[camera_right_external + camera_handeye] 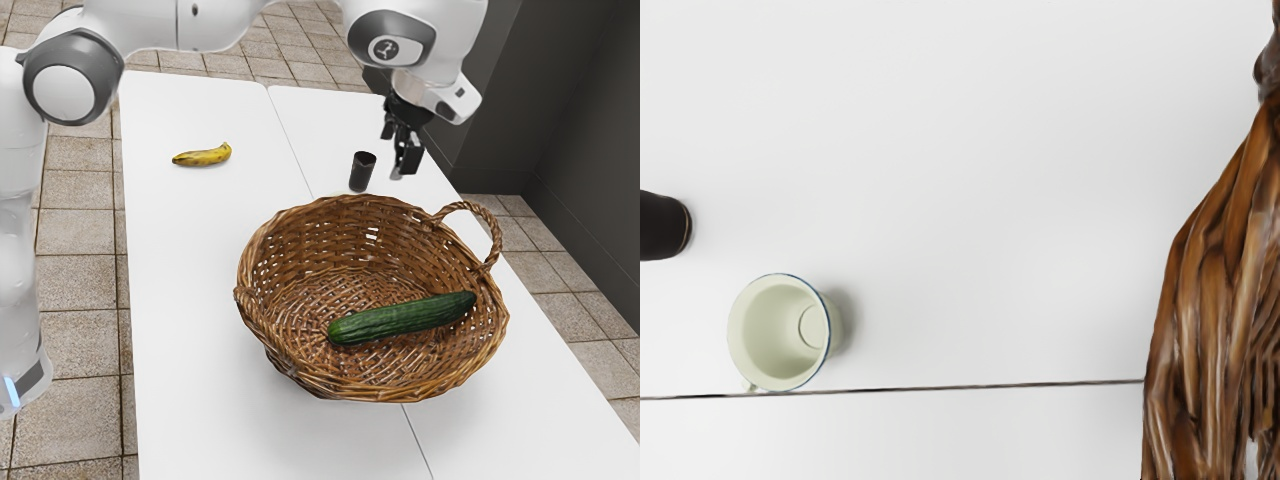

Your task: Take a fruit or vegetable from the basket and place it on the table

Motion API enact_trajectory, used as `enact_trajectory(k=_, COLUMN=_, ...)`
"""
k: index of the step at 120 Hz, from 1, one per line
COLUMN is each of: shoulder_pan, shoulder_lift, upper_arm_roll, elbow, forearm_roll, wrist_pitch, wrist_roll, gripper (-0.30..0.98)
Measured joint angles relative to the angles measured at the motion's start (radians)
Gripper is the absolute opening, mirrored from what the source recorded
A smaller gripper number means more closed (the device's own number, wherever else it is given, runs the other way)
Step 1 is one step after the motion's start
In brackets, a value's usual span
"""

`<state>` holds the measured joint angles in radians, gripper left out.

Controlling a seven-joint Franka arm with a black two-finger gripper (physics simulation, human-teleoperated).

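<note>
Cucumber [402, 319] inside wicker basket [310, 235], empty mug [778, 332]

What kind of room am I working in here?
Hard to name for sure; perhaps a plain kitchen or utility room. The square-tiled floor, dark wall or cabinet panels and white table suggest it.

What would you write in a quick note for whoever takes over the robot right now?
Gripper: raised, clear of the basket; nothing seen held, open or shut unclear.
Cucumber: inside the basket.
Banana: on the table, outside the basket.
Done: a fruit is on the table; whether it came from the basket, I can't tell.
Left: probably nothing if the banana was the pick; otherwise, move the cucumber to the table.
</note>
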<state>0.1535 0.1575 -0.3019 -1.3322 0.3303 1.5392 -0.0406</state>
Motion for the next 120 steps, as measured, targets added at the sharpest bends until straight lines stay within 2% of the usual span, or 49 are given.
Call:
enact_trajectory(k=10, shoulder_pan=-0.024, shoulder_lift=-0.002, upper_arm_roll=-0.003, elbow=0.009, forearm_roll=0.003, wrist_pitch=0.0, wrist_roll=-0.002, gripper=0.69)
enact_trajectory(k=28, shoulder_pan=-0.136, shoulder_lift=-0.003, upper_arm_roll=-0.008, elbow=0.034, forearm_roll=0.017, wrist_pitch=0.015, wrist_roll=-0.005, gripper=0.69)
enact_trajectory(k=36, shoulder_pan=-0.143, shoulder_lift=0.0, upper_arm_roll=-0.006, elbow=0.037, forearm_roll=0.008, wrist_pitch=0.021, wrist_roll=-0.006, gripper=0.69)
enact_trajectory(k=51, shoulder_pan=-0.125, shoulder_lift=0.001, upper_arm_roll=0.002, elbow=0.036, forearm_roll=-0.083, wrist_pitch=0.029, wrist_roll=-0.01, gripper=0.69)
enact_trajectory(k=61, shoulder_pan=-0.122, shoulder_lift=0.008, upper_arm_roll=0.016, elbow=0.017, forearm_roll=-0.168, wrist_pitch=0.032, wrist_roll=-0.017, gripper=0.69)
enact_trajectory(k=71, shoulder_pan=-0.141, shoulder_lift=0.026, upper_arm_roll=0.015, elbow=0.002, forearm_roll=-0.22, wrist_pitch=0.034, wrist_roll=-0.017, gripper=0.69)
enact_trajectory(k=92, shoulder_pan=-0.148, shoulder_lift=0.095, upper_arm_roll=-0.022, elbow=0.004, forearm_roll=-0.273, wrist_pitch=0.037, wrist_roll=-0.014, gripper=0.69)
enact_trajectory(k=120, shoulder_pan=-0.143, shoulder_lift=0.051, upper_arm_roll=-0.051, elbow=-0.07, forearm_roll=-0.328, wrist_pitch=0.032, wrist_roll=-0.002, gripper=0.69)
